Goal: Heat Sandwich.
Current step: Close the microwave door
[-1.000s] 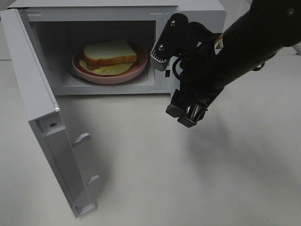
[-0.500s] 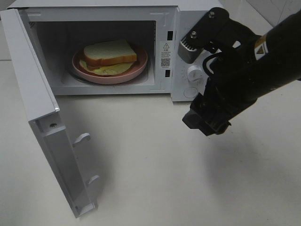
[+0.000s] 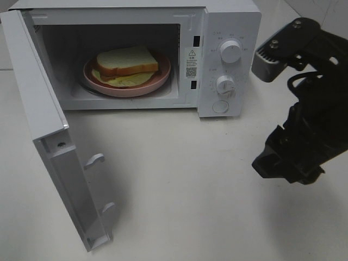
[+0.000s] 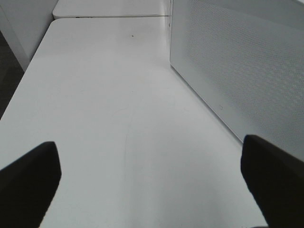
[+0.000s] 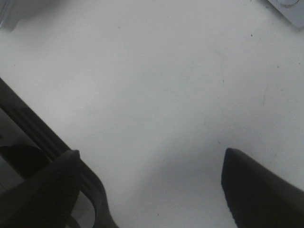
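The sandwich (image 3: 126, 64), white bread with tan crust and yellow-green filling, lies on a round pink plate (image 3: 157, 80) inside the white microwave (image 3: 228, 22). The microwave door (image 3: 49, 136) stands wide open to the left. My right gripper (image 3: 284, 162) hangs over the table to the right of the microwave, away from the opening. In the right wrist view its fingers (image 5: 52, 190) are spread and hold nothing. My left gripper (image 4: 152, 190) is outside the exterior view. In the left wrist view its fingers (image 4: 28, 185) are wide apart and empty, beside the door's perforated outer face (image 4: 237, 66).
The microwave's control panel with two knobs (image 3: 230, 52) and a round button (image 3: 220, 106) faces the front. The white table (image 3: 185, 179) spreads before the microwave. The open door juts toward the front left edge.
My right arm has pulled back from the microwave opening to the right and toward the front, uncovering the control panel. The sandwich and plate have stayed in the microwave.
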Motion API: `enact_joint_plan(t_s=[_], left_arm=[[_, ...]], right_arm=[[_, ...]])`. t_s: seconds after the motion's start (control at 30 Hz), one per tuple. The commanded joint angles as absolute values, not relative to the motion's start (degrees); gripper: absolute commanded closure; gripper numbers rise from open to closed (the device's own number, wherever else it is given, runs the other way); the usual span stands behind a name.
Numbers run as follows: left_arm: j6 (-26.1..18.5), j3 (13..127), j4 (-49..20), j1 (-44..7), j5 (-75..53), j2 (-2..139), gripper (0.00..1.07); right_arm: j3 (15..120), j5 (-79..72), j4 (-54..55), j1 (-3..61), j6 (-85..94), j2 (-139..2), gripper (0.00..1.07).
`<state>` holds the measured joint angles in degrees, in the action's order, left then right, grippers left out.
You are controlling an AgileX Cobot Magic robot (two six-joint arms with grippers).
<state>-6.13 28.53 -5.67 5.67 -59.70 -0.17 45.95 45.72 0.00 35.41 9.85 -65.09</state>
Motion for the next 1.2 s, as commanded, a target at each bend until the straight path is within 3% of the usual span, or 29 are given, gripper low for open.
enact_joint_plan(t_s=[0.03,0.8,1.2], left_arm=[[-5.9,28.5,-6.0,5.7,-59.5,-1.7,0.09],[-5.9,28.5,-6.0,5.7,-59.5,-1.7,0.09],[-5.9,28.5,-6.0,5.7,-59.5,-1.7,0.09]], right_arm=[[45.8,49.7,0.0,35.5,7.0,-62.1,0.31],[43.2,65.6,-1.5,35.5,0.0,-46.2,0.31],[35.8,67.0,-10.5,35.2,-8.5,-34.5,0.31]])
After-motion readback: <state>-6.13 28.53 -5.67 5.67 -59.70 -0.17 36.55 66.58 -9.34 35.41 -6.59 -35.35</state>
